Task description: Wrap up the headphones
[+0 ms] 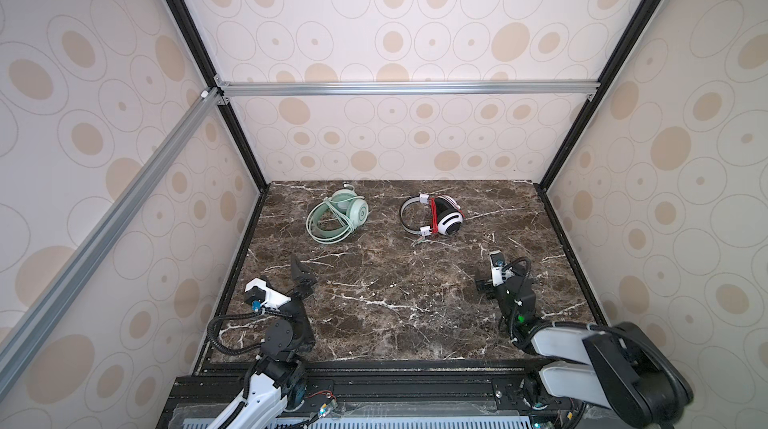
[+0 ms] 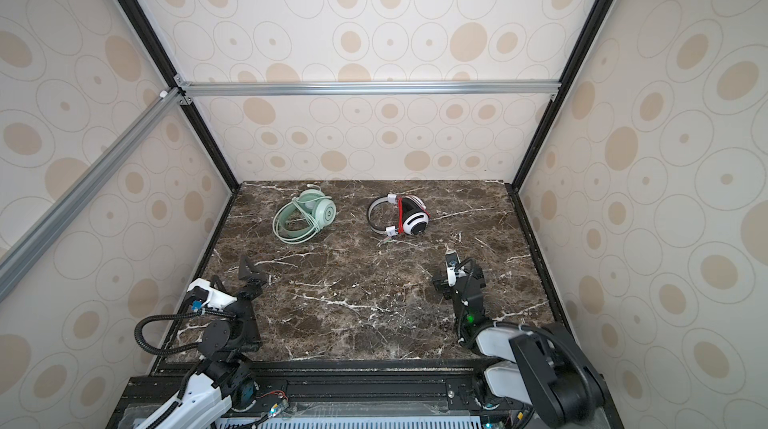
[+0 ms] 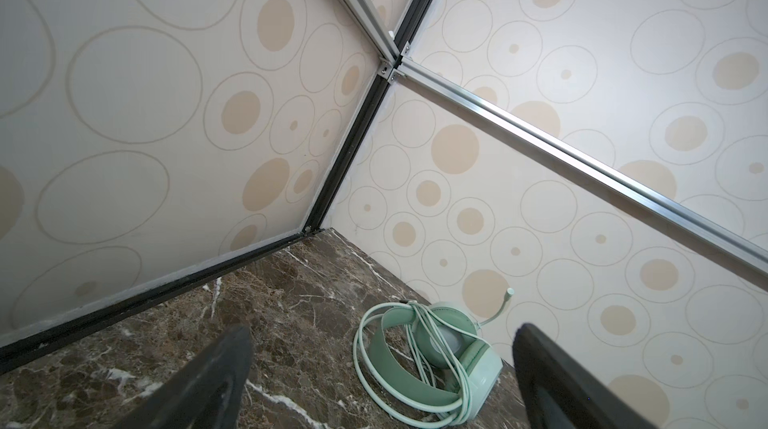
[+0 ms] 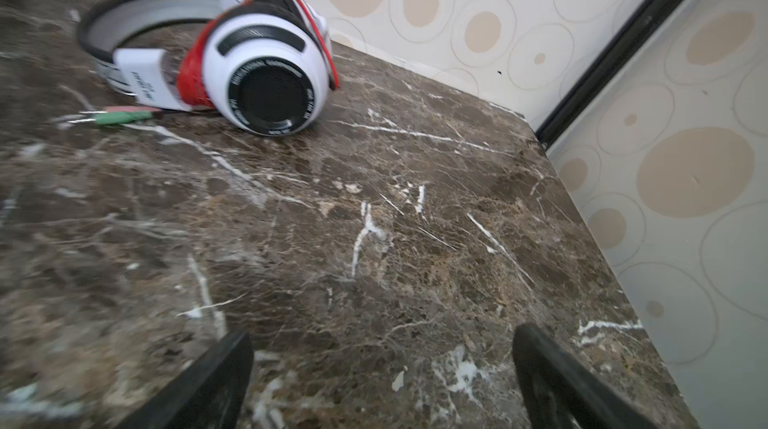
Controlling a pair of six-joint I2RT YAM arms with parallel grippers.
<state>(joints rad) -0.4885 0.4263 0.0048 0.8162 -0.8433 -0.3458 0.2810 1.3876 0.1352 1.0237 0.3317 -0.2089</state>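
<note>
Both grippers hang low over the near part of the brown stone table. The left gripper is wide open and holds nothing. The right gripper is wide open and empty too. Far back on the left lie the green headphones, with their pale green cable looped around them. The white-and-black headphones lie to the right, well apart, with a red cable wound around them. Their plugs rest on the table beside them.

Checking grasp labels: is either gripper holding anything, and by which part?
Nothing is held. Left gripper and right gripper are both open and empty; the mint-green headphones and the white-and-black headphones lie on the table, untouched.
</note>
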